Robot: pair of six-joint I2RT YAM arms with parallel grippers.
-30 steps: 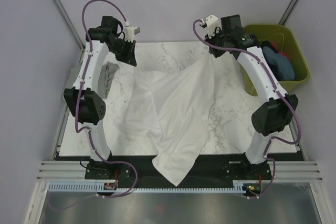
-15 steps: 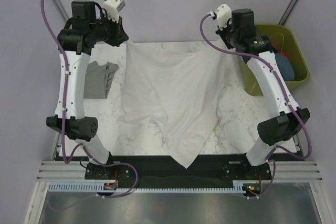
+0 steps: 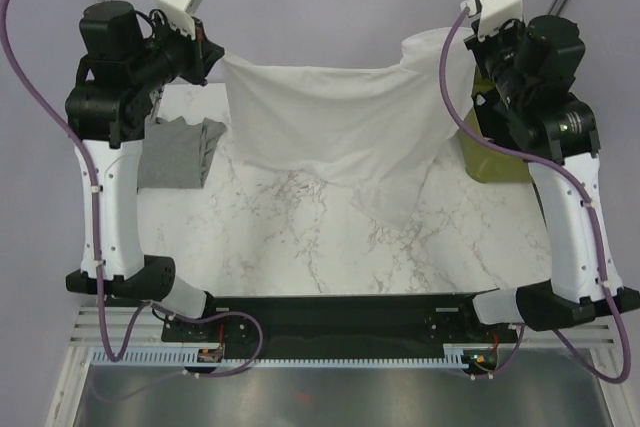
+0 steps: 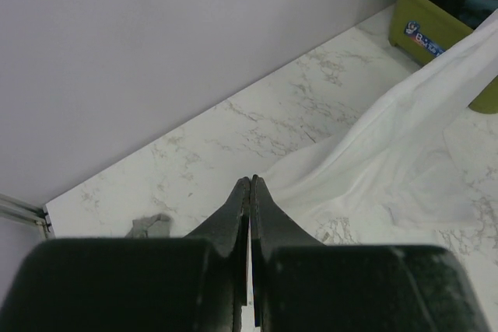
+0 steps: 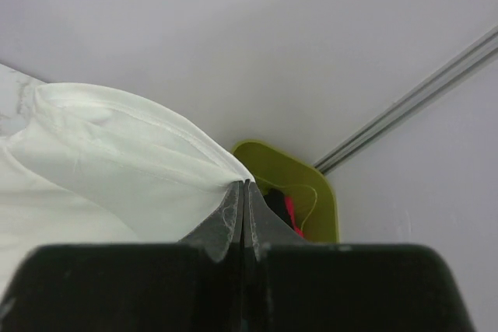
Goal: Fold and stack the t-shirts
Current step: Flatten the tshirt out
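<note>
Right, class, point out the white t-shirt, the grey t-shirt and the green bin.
white t-shirt [image 3: 330,132], top external view, middle of the hanging cloth.
grey t-shirt [image 3: 172,155], top external view, its flat middle.
green bin [image 4: 436,21], left wrist view, its near wall.

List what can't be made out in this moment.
- Olive bin contents: top view, right arm and white t-shirt cover them; right wrist shows only a sliver.
- Grey t-shirt: top view, left arm overlaps its edge.
- Cloth part pinched by left gripper and right gripper: wrist views, the grip itself hides it.
</note>
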